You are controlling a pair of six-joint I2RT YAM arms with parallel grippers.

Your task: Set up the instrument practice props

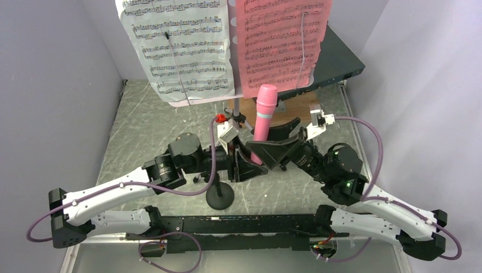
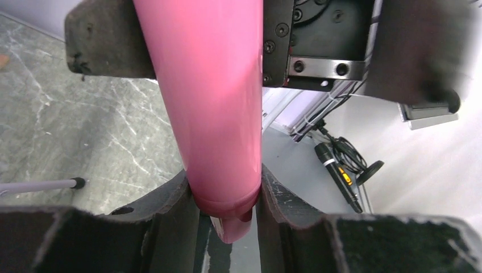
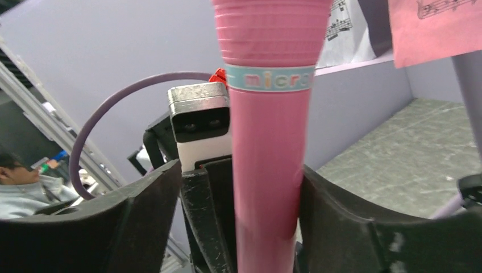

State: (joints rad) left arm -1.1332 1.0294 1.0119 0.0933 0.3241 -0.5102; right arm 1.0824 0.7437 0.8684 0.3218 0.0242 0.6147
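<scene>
- Where your left wrist view looks, the left end effector (image 2: 227, 193) pinches the pink microphone (image 2: 210, 102) at its bottom end, both fingers touching.
- Your right wrist view shows the right end effector (image 3: 240, 173) straddling the shaft, spread wider than it.
- Only overhead do you see it upright above the desk (image 1: 142, 131), with the black mic stand (image 1: 220, 196) nearby.

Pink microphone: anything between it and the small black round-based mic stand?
No loose object visible. Only the left gripper, fingers clamped on the pink microphone's lower end, lies between it and the black round-based mic stand in the top view.
</scene>
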